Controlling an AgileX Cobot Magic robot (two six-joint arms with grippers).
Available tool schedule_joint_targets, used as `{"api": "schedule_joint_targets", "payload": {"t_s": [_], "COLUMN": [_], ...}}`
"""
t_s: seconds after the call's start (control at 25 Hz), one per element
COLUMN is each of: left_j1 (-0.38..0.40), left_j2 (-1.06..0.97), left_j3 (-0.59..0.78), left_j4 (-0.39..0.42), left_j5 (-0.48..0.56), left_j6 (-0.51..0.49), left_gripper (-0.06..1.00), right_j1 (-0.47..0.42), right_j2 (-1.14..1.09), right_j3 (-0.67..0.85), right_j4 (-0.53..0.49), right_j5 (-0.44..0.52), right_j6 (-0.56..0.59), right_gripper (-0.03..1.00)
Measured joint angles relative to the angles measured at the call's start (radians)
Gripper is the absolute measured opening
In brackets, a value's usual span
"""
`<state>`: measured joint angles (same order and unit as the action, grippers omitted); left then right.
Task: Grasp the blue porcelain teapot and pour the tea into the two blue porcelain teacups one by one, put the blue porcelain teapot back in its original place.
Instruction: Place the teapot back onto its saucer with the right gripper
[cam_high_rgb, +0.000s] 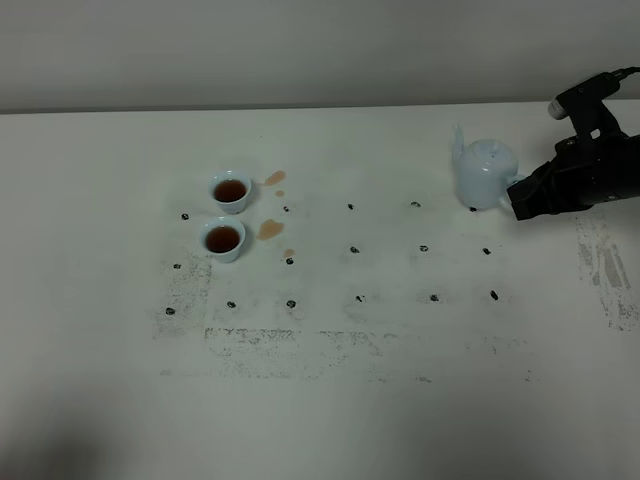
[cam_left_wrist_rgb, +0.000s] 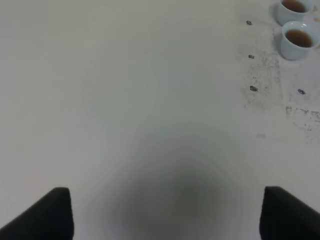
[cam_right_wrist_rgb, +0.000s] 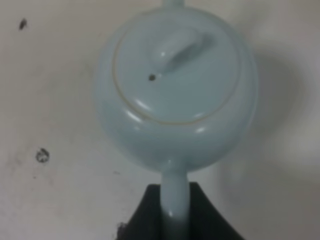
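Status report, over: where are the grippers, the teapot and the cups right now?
Right gripper shut on teapot handle, pot upright above table. Left gripper open, empty. Both teacups hold tea; spills beside them. Nothing in the way.

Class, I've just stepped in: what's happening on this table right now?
A two-armed robot is serving tea. Its right claw is closed on the handle of the pale blue teapot, which is held upright above the table at the right. Both small cups on the left already hold brown tea, with a few spilled drops beside them. The left claw is open over bare table, holding nothing.
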<state>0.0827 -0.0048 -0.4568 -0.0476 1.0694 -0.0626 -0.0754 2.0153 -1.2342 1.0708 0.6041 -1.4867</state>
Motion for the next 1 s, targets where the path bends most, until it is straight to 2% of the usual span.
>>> {"api": "schedule_joint_targets", "payload": {"t_s": [0.32,1.0], "left_j1": [0.0,0.0], "left_j2": [0.0,0.0], "left_j3": [0.0,0.0], "left_j4": [0.0,0.0], "left_j5": [0.0,0.0], "left_j6": [0.0,0.0], "left_gripper": [0.72,0.72], "right_j1": [0.0,0.0], "right_j2": [0.035,0.054], "right_j3": [0.0,0.001], "right_j4": [0.065,0.047], "right_j5": [-0.006,0.002], "right_j6": [-0.051,-0.052], "right_gripper": [0.05,0.05]}}
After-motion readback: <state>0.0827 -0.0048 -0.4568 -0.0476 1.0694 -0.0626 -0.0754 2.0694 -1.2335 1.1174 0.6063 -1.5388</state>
